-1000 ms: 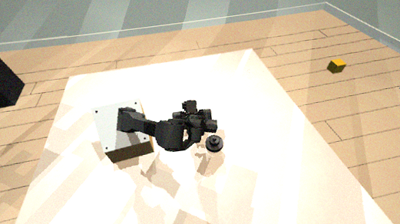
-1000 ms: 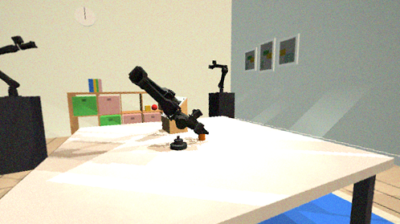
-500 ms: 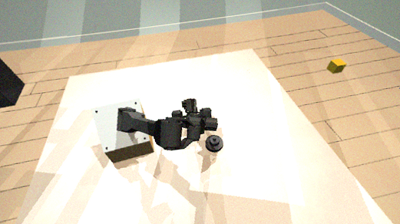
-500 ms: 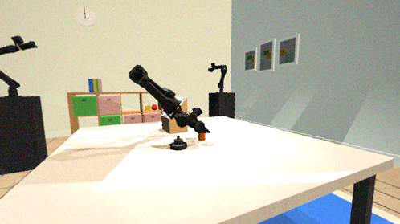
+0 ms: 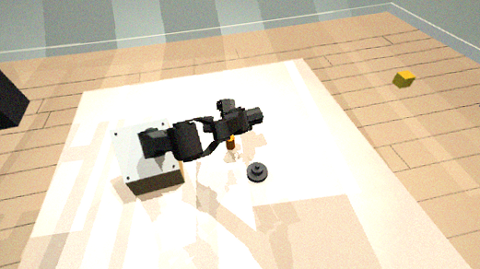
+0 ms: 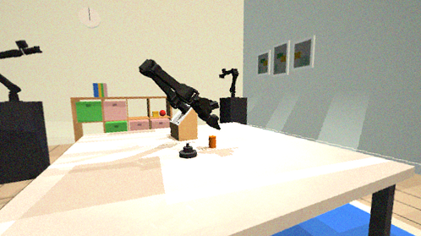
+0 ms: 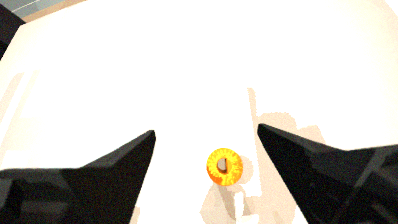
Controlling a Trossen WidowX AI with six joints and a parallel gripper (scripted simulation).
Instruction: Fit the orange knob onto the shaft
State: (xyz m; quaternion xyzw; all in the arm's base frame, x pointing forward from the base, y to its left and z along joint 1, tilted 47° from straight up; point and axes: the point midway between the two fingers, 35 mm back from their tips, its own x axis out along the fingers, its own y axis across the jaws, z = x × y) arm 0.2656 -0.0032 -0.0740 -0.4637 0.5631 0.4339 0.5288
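Observation:
The orange knob (image 5: 230, 144) (image 6: 212, 141) (image 7: 213, 175) stands upright on the table. In the wrist view its hole faces up, with a straight edge on the hole's right side. The round dark pedestal (image 5: 258, 178) (image 6: 187, 154) stands apart from the knob, nearer the bottom of the top view, with its short shaft (image 5: 257, 167) (image 6: 188, 145) bare. My gripper (image 6: 217, 126) (image 7: 207, 131) is wide open and empty, raised above the knob. In the wrist view the knob shows between the fingers, right of centre and below the tips. The shaft's flat side cannot be made out.
A box with a sloped pale top (image 5: 147, 165) (image 6: 189, 127) stands by the arm's base side, left of the knob in the top view. The pale table (image 5: 311, 181) (image 6: 269, 179) carries strong light patches and shadows. Other arms on black stands are in the background.

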